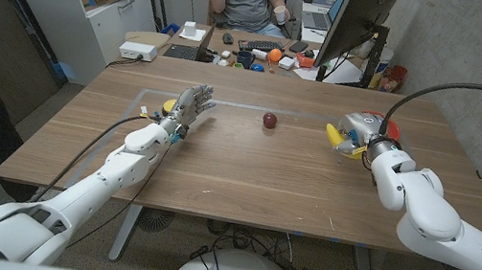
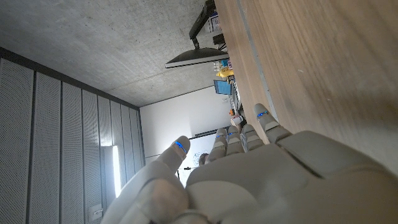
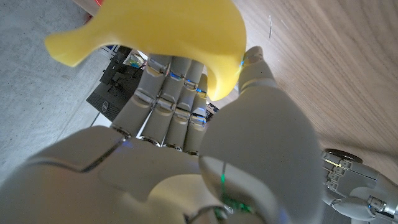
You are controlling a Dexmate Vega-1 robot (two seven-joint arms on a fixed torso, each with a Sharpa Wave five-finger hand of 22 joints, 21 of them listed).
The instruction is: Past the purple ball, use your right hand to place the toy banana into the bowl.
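The left hand is seen nearest, at the table's left part, fingers apart and nothing held. Just behind it a yellow object is partly hidden; whether it is the bowl cannot be told, nor what it holds. Bare wood lies between it and the purple ball at the middle. Further right, the toy banana is gripped in the right hand, above the table and near its right edge.

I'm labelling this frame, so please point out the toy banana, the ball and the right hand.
toy banana (image 3: 155, 28), right wrist view, middle of its yellow body.
ball (image 1: 269, 120), head view, its centre.
right hand (image 1: 357, 134), head view, its back.
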